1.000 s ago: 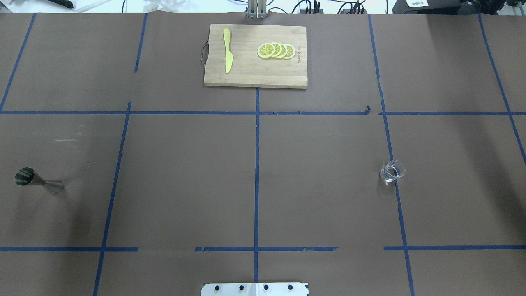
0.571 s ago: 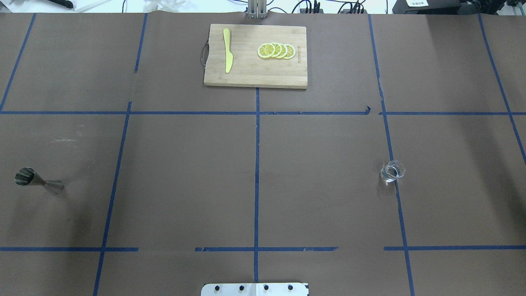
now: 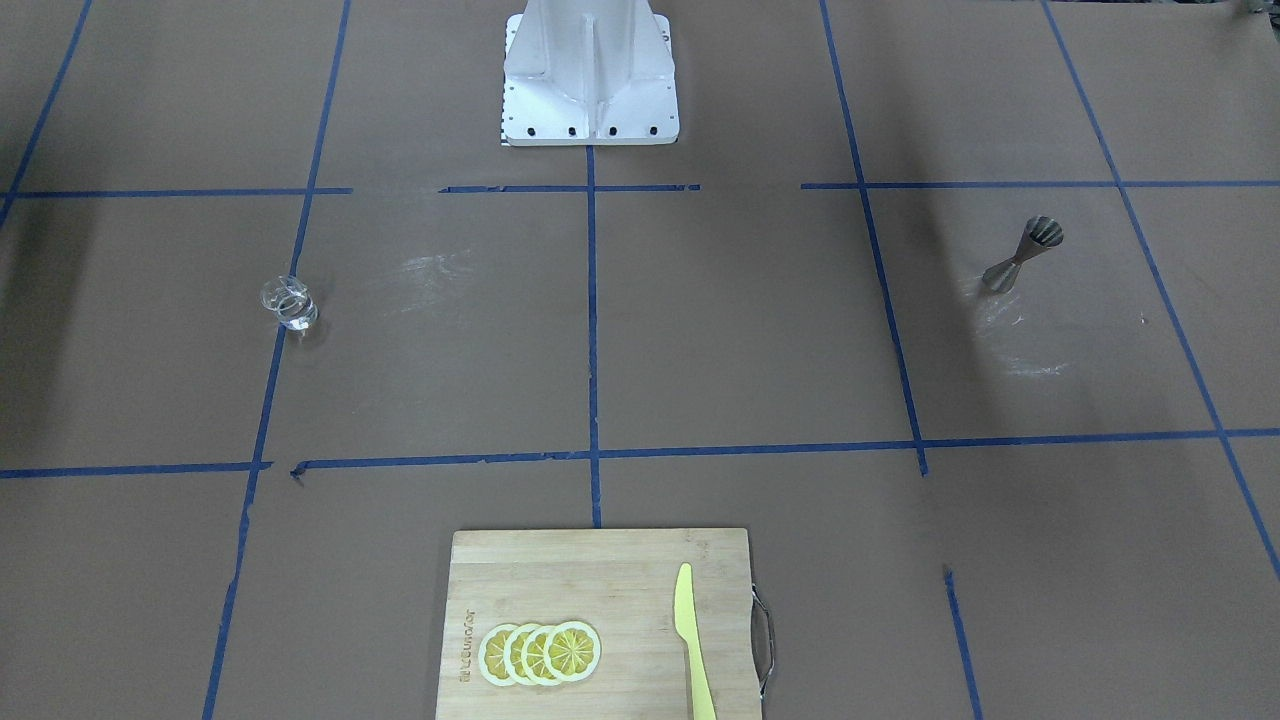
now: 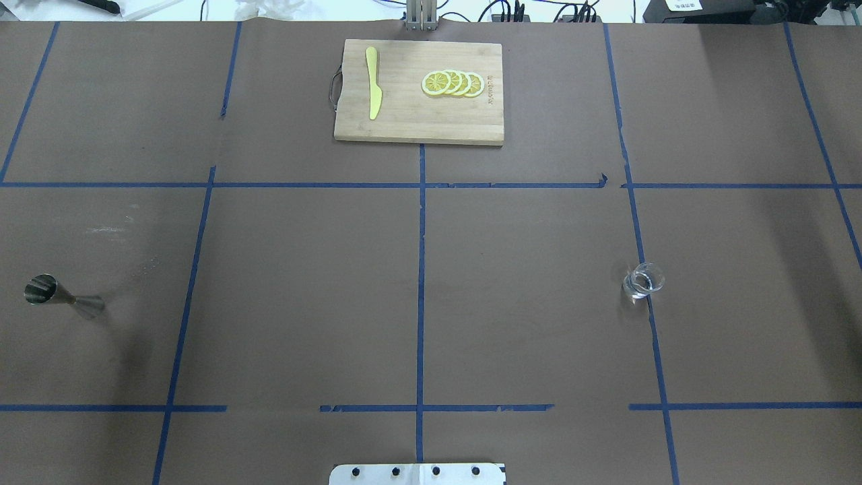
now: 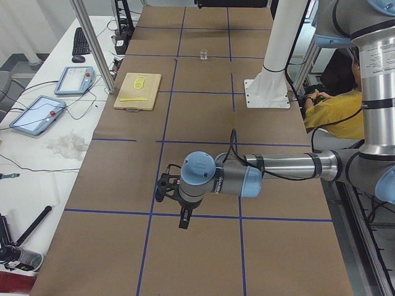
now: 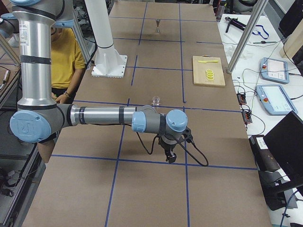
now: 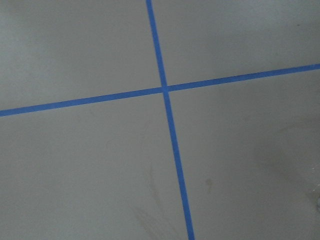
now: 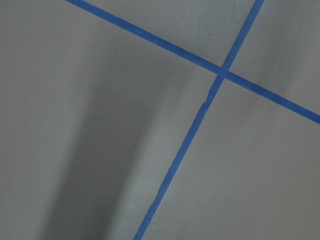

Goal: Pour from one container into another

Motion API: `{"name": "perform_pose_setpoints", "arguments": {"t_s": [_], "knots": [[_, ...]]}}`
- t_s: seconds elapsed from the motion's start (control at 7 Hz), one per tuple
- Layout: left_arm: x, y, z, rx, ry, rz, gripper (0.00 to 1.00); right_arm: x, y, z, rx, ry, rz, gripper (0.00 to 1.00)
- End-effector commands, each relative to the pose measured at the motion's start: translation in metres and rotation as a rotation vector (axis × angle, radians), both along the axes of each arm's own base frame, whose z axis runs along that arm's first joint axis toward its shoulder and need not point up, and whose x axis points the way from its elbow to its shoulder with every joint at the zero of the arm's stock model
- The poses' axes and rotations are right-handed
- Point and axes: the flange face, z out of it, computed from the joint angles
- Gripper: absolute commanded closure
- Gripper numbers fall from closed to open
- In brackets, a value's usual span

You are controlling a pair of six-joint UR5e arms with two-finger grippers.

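A: Where is the glass found?

B: Right of ctr in the overhead view, stood upright on the tabletop, its base touching a line of blue tape. In the front-facing view it is seen at mid-left. Contents can't be made out.

A: And the jigger?

B: Far left edge, overhead, approx. level w/ the glass and well apart from it. It is shown upright at top ctr of the exterior right view.

A: Left hand?

B: Seen only in the exterior left view, lower ctr, pointed down over the tabletop near a tape crossing. How far it is opened can't be told. Nothing is seen held.

A: Right hand?

B: Same. It is seen only in the exterior right view, ctr frame, pointed down, w/ the glass just beyond the arm. Its opening can't be told, and nothing is seen held.

A: Wrist cams?

B: Only brown tabletop and crossed tape is shown in both.

A: Anything else?

B: A cutting board at top ctr overhead, w/ a yellow knife and lemon slices laid on it. A person in yellow is seated behind the robot.
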Motion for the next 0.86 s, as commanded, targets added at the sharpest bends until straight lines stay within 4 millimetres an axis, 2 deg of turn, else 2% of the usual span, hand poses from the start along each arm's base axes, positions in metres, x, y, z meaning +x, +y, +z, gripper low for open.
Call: {"name": "perform_pose_setpoints", "arguments": {"t_s": [0.0,0.29,0.71], "knots": [[-0.002,-0.001,-0.001,0.034,-0.035,-0.004,0.0,-0.001,0.002,-0.003,0.009,-0.004,0.002,0.0],[0.015,-0.007,0.0,0.034,-0.039,0.039,0.0,-0.001,-0.004,-0.009,0.021,-0.005,0.003,0.0],[0.015,-0.017,-0.001,0.041,-0.044,0.038,0.0,-0.002,-0.016,-0.017,0.039,-0.008,0.002,0.0]]}}
